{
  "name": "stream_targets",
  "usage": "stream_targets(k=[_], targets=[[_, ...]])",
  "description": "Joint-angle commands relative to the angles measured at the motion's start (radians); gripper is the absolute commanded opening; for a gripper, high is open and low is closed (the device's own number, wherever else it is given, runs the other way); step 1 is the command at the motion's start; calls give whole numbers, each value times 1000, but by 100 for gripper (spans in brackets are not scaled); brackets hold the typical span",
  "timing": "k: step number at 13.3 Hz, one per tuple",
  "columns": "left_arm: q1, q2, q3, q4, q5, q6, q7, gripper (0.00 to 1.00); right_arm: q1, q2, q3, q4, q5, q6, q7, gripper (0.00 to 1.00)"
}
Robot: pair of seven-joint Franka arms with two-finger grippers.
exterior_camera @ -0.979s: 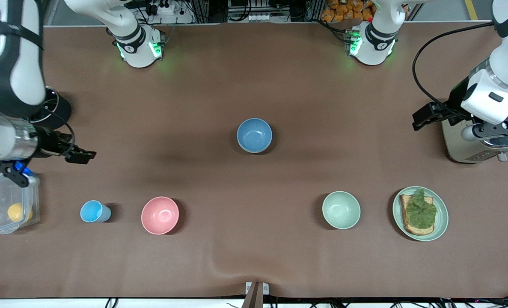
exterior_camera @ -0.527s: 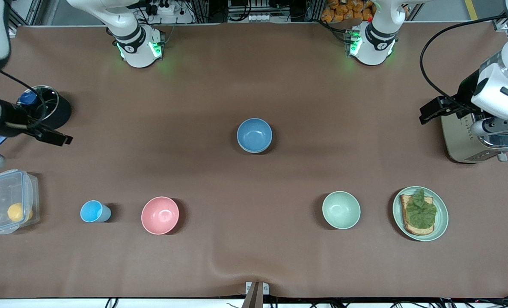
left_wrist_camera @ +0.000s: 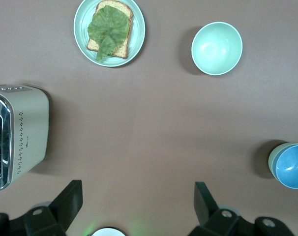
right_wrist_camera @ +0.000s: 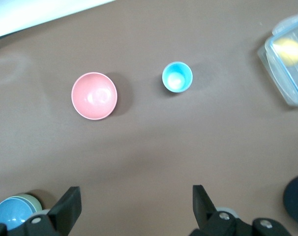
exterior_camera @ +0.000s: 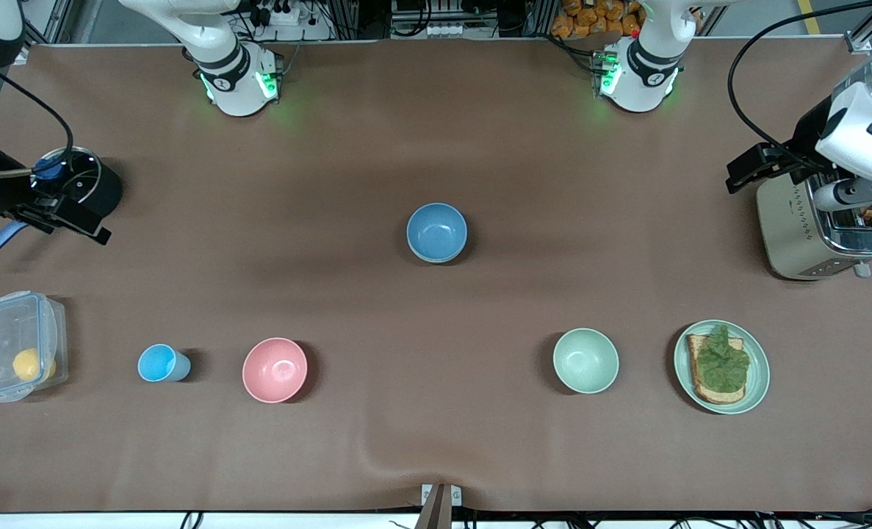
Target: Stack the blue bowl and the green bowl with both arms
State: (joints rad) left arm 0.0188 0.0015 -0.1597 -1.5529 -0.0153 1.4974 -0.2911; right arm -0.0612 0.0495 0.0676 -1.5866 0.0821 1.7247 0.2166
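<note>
The blue bowl (exterior_camera: 436,232) stands at the middle of the table. It sits nested inside the sage green bowl, whose rim shows around it in the left wrist view (left_wrist_camera: 272,161) and the right wrist view (right_wrist_camera: 35,202); the front view hides the green bowl under the blue one. The blue bowl also shows in both wrist views (left_wrist_camera: 292,166) (right_wrist_camera: 11,215). My left gripper (exterior_camera: 743,170) (left_wrist_camera: 137,196) is open and empty, up beside the toaster. My right gripper (exterior_camera: 83,222) (right_wrist_camera: 135,200) is open and empty beside the black pot.
A paler mint bowl (exterior_camera: 585,360), a plate with toast and lettuce (exterior_camera: 755,382), a pink bowl (exterior_camera: 275,369), a small light-blue cup (exterior_camera: 160,363) and a clear box (exterior_camera: 9,345) holding a yellow fruit stand nearer the camera. Toaster (exterior_camera: 788,228) and black pot (exterior_camera: 101,184) stand at the ends.
Both arms have drawn back and up toward their own ends of the table. The right gripper moved from above the clear box to beside the black pot. The bowls have not moved.
</note>
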Motion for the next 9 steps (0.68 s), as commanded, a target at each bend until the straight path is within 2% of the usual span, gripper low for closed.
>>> stream_targets(k=[1, 9], targets=[[-10, -46, 8, -47, 23, 0, 26, 100, -40, -37, 38, -36, -16, 7, -26, 100], [-8, -67, -4, -93, 23, 12, 26, 100, -6, -40, 3, 2, -10, -56, -37, 100]])
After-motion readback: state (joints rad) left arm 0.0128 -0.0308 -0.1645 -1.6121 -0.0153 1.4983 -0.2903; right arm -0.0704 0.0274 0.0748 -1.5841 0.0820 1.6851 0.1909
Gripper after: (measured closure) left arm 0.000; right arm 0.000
